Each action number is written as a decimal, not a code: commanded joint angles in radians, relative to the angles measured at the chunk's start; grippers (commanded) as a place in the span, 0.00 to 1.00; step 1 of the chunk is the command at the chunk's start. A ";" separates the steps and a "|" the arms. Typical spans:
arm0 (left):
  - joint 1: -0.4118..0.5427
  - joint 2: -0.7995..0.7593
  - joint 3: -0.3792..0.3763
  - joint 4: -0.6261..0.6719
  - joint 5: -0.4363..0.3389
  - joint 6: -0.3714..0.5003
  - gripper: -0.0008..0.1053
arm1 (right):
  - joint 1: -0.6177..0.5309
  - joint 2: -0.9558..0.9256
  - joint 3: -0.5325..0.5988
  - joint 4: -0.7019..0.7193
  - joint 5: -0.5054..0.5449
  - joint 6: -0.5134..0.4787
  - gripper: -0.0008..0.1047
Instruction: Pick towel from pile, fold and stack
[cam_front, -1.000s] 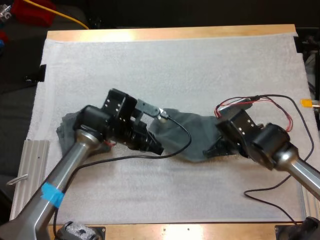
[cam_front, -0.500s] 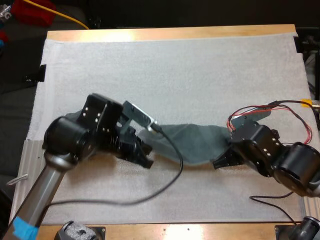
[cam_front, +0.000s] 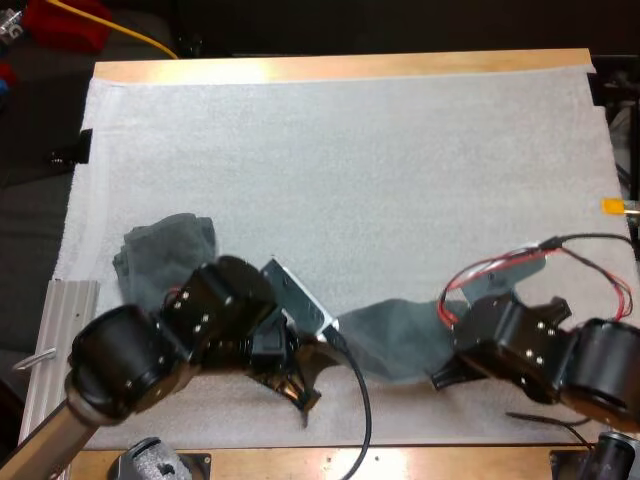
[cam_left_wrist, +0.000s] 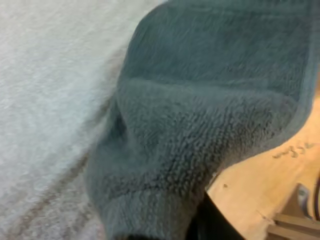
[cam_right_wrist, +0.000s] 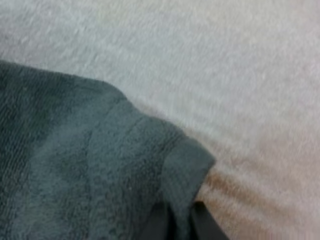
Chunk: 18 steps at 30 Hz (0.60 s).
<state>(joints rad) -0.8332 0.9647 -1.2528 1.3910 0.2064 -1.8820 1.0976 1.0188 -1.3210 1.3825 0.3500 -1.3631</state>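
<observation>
Spanning the gap, towel (cam_front: 398, 335), left end effector (cam_front: 302, 388) gripping one end, right end effector (cam_front: 442, 378) gripping the other

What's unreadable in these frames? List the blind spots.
High view: my left arm covers the near side of the folded pile; towel count unknown.
High view: the ends of the held towel run under the left pincer and right pincer; the arms hide the grip points.
Left wrist view: cloth drapes over the fingers; pinch depth cut off by the frame edge.
Right wrist view: the clamped corner is cut off likewise.
</observation>
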 joint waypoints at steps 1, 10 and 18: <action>-0.029 -0.011 -0.008 0.016 -0.033 -0.035 0.01 | 0.028 -0.014 -0.011 0.034 0.013 0.034 0.02; -0.121 -0.012 0.080 0.040 -0.197 -0.074 0.01 | 0.142 -0.011 -0.011 0.113 0.035 0.191 0.02; -0.121 -0.010 0.163 -0.001 -0.220 -0.074 0.01 | 0.140 0.025 0.040 0.070 0.065 0.201 0.02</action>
<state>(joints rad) -0.9516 0.9576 -1.0885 1.4043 0.0070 -1.9456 1.2387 1.0407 -1.2845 1.4490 0.4007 -1.1657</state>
